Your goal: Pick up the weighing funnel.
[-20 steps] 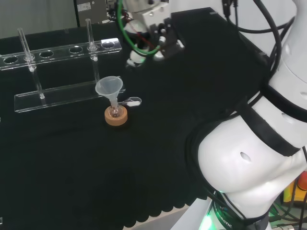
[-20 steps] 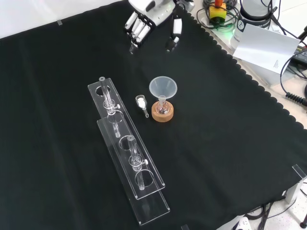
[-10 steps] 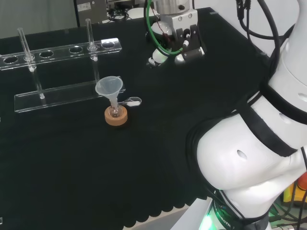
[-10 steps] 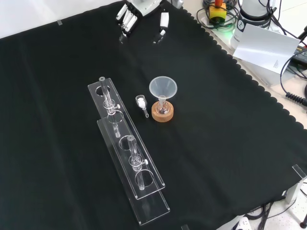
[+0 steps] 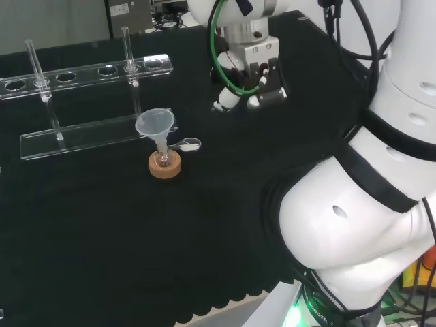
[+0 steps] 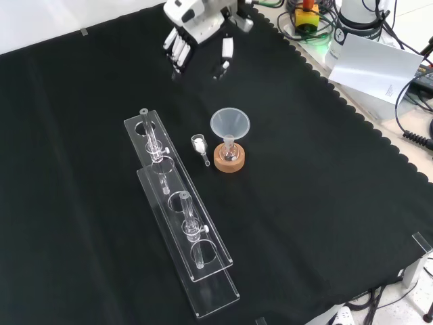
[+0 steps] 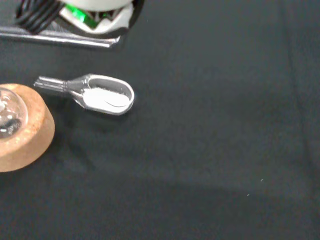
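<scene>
The weighing funnel [image 6: 200, 147], a small clear scoop with white powder in it, lies on the black cloth beside the cork ring [image 6: 229, 159]. The head view has the weighing funnel [image 5: 187, 145] just right of the big funnel [image 5: 155, 124]. In the wrist view the weighing funnel [image 7: 97, 95] lies flat, its stem pointing toward the cork ring [image 7: 22, 132]. The hand [image 6: 196, 32] hangs above the cloth, well beyond the weighing funnel at the top of the front view, fingers fairly straight and pointing down, holding nothing. In the head view the hand [image 5: 248, 85] is up and right of the scoop.
A clear two-tier rack [image 6: 179, 210] with upright glass tubes stands left of the weighing funnel in the front view. The big funnel [image 6: 230, 124] stands in a small flask on the cork ring. Papers and cables [image 6: 375, 64] lie off the cloth at the right.
In the head view the hand moved right from above the rack's end, then lowered slightly toward the cloth. The weighing funnel and the other ware stayed put.
</scene>
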Tool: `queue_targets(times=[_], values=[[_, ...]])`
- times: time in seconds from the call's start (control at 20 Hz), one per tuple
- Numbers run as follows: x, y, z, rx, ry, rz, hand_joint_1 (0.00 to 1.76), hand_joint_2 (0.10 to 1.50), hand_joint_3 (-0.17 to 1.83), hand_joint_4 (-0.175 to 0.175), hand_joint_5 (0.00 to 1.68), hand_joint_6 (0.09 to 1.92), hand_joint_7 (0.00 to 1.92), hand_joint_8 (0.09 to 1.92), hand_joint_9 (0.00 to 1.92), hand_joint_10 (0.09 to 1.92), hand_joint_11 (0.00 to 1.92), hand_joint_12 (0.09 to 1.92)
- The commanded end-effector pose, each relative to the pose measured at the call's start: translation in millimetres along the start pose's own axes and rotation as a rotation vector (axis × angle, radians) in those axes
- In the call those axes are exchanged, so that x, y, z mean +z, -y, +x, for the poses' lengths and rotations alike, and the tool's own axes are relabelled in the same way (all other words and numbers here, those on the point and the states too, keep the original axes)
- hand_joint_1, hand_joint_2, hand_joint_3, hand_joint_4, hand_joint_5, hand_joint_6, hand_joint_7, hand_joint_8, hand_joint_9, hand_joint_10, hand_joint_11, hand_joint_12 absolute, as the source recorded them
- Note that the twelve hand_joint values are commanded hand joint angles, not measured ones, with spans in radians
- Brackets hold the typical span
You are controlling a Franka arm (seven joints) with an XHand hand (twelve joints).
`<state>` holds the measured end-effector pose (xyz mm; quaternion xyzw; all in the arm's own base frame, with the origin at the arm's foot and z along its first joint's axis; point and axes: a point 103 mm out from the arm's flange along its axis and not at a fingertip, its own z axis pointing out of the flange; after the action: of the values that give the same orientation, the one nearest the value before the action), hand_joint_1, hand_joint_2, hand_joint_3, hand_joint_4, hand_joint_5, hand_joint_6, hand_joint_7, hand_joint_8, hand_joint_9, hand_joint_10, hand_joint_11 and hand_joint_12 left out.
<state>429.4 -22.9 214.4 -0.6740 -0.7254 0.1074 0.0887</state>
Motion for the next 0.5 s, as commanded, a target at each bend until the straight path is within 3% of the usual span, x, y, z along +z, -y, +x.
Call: queue_targets(times=[0.05,0.5], values=[[41.5,-17.6,10.1,-0.017,-0.02,-0.002,0.9,0.63,0.63,-0.049,0.65,0.14,0.63,0.7,0.76,0.56,0.41,1.3],[81.0,-36.1,30.8,-0.037,-0.053,0.038,0.91,0.61,0.66,-0.051,0.62,0.23,0.61,0.71,0.77,0.54,0.42,1.3]])
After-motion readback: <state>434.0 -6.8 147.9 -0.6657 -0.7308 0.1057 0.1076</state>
